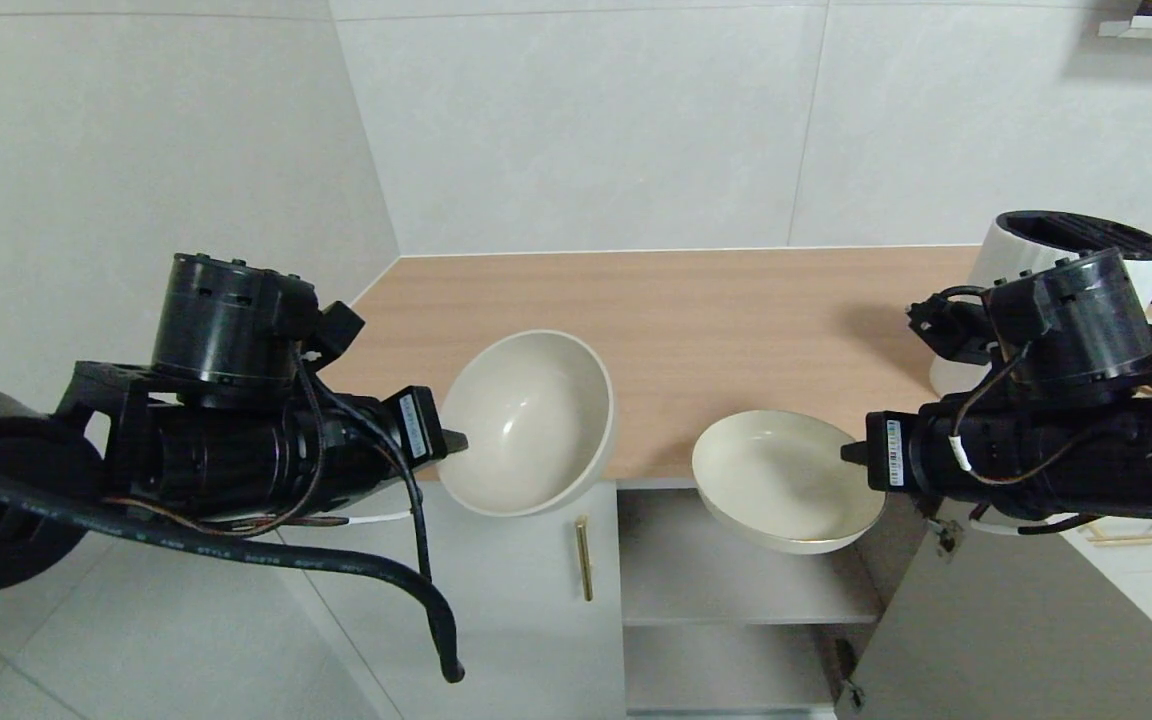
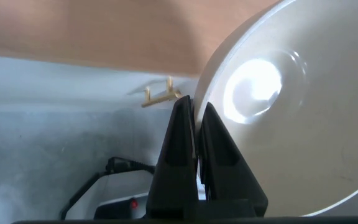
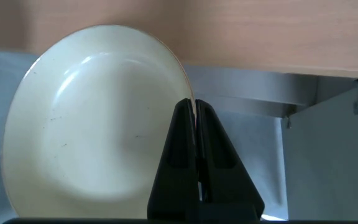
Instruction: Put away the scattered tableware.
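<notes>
While the left hand (image 1: 456, 440) clamps the bowl (image 1: 528, 420), the right hand (image 1: 850, 453) clamps the plate (image 1: 776, 482).

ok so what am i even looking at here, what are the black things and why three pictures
It's a two-armed robot seen by three cameras. The wide picture comes from its head, looking down at both black arms; the two close-ups come from a camera on each wrist. The left fingers pinch the rim of a deep cream bowl; the right fingers pinch the rim of a shallow cream plate. Both dishes hang in the air at the edge of a wooden countertop, by an open grey cupboard under it. A white round pot stands on the countertop's right side.
</notes>
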Robot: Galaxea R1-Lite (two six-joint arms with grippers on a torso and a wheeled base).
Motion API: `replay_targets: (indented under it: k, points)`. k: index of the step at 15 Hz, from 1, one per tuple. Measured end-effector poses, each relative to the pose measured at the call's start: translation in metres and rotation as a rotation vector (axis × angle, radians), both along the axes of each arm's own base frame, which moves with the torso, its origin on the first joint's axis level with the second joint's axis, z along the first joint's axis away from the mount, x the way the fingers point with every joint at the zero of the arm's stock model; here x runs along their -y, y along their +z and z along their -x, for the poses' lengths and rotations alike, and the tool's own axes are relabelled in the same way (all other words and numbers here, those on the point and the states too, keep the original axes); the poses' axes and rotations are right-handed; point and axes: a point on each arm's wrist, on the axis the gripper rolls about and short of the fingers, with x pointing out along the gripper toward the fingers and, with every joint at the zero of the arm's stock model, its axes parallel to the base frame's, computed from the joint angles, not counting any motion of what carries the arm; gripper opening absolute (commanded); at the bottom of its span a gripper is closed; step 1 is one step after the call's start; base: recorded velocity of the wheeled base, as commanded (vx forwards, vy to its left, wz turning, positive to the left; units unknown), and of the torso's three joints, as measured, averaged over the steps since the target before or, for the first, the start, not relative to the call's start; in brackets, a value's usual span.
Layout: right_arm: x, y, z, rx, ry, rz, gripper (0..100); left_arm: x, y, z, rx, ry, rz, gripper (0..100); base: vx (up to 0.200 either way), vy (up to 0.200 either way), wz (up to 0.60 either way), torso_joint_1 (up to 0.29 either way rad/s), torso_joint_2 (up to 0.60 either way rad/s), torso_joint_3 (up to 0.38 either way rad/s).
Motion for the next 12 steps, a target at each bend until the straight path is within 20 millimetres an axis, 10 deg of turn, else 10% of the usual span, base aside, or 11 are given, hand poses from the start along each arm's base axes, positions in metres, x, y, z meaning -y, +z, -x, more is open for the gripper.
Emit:
replay_targets:
  k: [12]
  points:
    - [-0.0022, -0.0057, -0.0015, -0.017, 0.004, 0.013, 0, -0.0029, -0.0033, 0.0099, -0.001, -0.085, -0.011, 0, 0.000, 0.000, 0.00, -0.124, 0.30, 0.173]
